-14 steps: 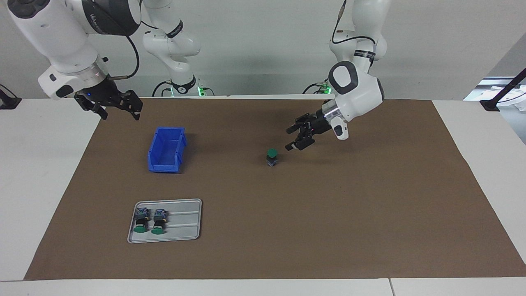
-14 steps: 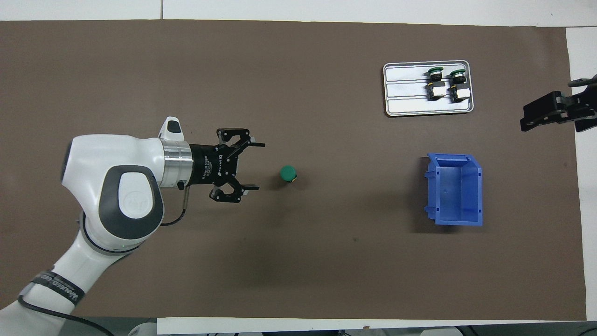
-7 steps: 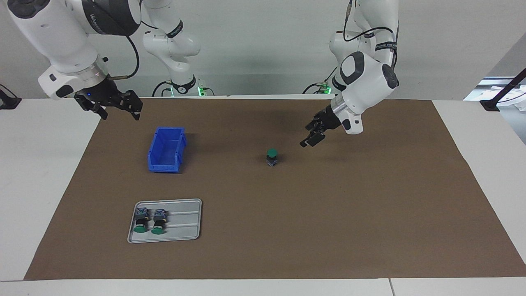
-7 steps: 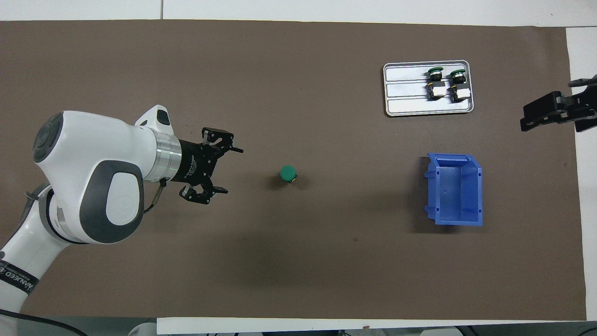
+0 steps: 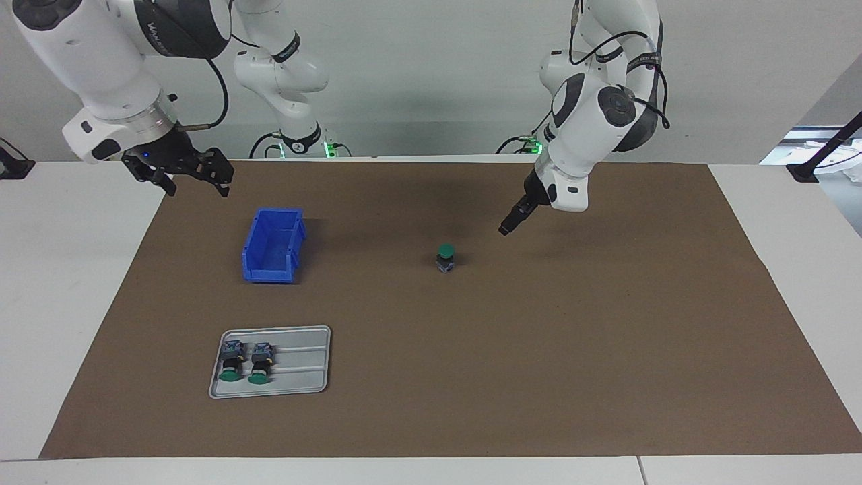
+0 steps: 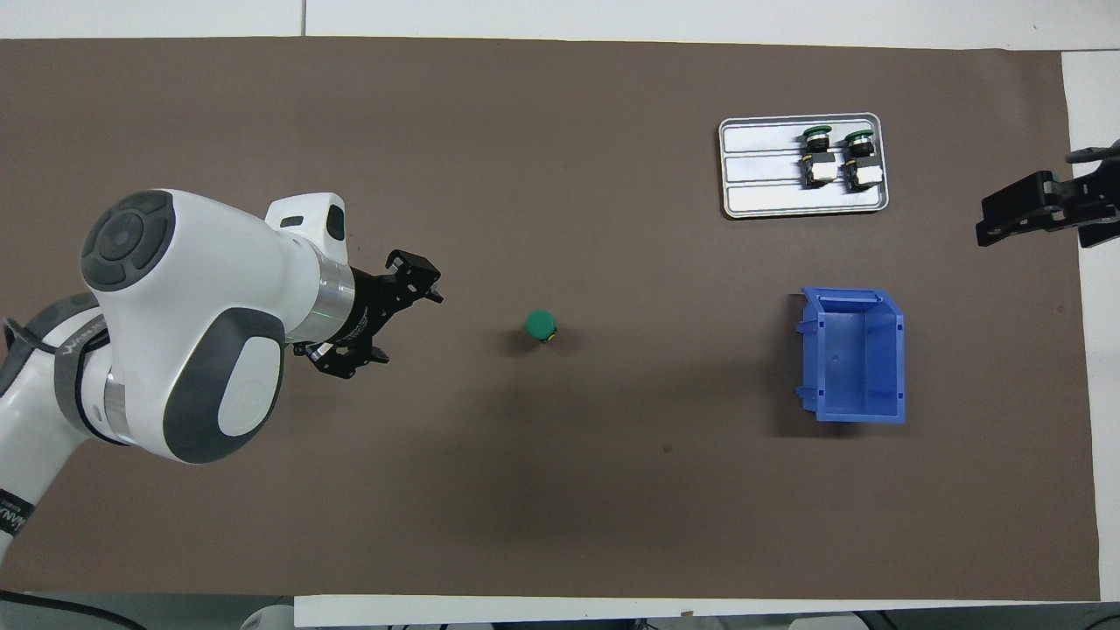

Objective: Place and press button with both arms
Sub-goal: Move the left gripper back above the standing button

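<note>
A brown mat covered most of the white table and filled nearly the whole overhead frame. The left arm entered from the lower left of the overhead frame; in the facing view it hung in the upper right. Its left gripper was raised over bare mat in the left-centre of the overhead frame, with its fingers spread apart and nothing between them. In the facing view this gripper appeared edge-on, above and to the right of the frame's middle. The right arm occupied the upper left of the facing view, and the right gripper waited in the air over the mat's edge, its fingers spread and empty. Overhead, only that gripper showed at the right border.

A blue bin sat in the left-centre of the facing view, open and with nothing in it. A grey ridged tray lay in the lower left of that view, and 2 spare push-buttons lay side by side at one end of it.

The button stood upright on the mat near the centre of both frames, green cap up, apart from both grippers.
</note>
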### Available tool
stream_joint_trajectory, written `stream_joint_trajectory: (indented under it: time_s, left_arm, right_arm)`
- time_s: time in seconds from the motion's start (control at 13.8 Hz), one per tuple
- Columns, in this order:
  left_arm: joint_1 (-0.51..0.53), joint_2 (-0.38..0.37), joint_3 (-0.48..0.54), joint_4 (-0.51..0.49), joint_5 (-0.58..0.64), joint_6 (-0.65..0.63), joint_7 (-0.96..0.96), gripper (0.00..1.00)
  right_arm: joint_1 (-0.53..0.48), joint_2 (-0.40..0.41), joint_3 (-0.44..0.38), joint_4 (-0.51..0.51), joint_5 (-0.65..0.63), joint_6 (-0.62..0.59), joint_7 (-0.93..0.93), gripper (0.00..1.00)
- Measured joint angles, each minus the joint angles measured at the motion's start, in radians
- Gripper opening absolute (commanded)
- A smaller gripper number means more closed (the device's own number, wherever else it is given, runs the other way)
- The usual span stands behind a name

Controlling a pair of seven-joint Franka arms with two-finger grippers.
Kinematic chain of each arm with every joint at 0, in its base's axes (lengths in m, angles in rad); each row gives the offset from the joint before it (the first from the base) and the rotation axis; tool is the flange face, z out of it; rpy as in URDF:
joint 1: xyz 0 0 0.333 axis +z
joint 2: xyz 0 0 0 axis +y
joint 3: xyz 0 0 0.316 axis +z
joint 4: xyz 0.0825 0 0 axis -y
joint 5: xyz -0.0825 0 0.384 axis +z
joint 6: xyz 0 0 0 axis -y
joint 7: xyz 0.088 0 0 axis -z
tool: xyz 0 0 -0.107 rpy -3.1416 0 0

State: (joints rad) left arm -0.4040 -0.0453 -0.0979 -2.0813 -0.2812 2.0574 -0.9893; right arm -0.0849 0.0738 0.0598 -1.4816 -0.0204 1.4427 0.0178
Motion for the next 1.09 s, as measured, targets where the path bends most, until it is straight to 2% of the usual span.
stream_joint_trajectory:
  time_s: [0.22, 0.29, 0.36, 0.51, 0.65, 0.8, 1.09]
  left_arm:
    - [-0.024, 0.0, -0.002, 0.017, 0.091, -0.013, 0.136, 0.99]
    - [-0.032, 0.0, -0.002, 0.021, 0.099, -0.018, 0.187, 0.96]
    - [-0.038, 0.0, -0.002, 0.025, 0.101, -0.019, 0.224, 0.86]
    - [-0.05, 0.0, -0.002, 0.031, 0.102, -0.019, 0.259, 0.58]
    - [-0.07, 0.002, -0.003, 0.037, 0.102, -0.019, 0.262, 0.41]
    - [-0.086, 0.035, -0.002, 0.082, 0.102, -0.041, 0.237, 0.28]
    - [-0.155, 0.152, -0.004, 0.199, 0.113, -0.059, 0.115, 0.13]
  right_arm:
    - [0.0, 0.0, 0.0, 0.0, 0.0, 0.0, 0.0, 0.98]
    - [0.0, 0.0, 0.0, 0.0, 0.0, 0.0, 0.0, 0.98]
    - [0.0, 0.0, 0.0, 0.0, 0.0, 0.0, 0.0, 0.98]
    - [0.0, 0.0, 0.0, 0.0, 0.0, 0.0, 0.0, 0.98]
    - [0.0, 0.0, 0.0, 0.0, 0.0, 0.0, 0.0, 0.98]
    - [0.0, 0.0, 0.0, 0.0, 0.0, 0.0, 0.0, 0.98]
    - [0.0, 0.0, 0.0, 0.0, 0.0, 0.0, 0.0, 0.98]
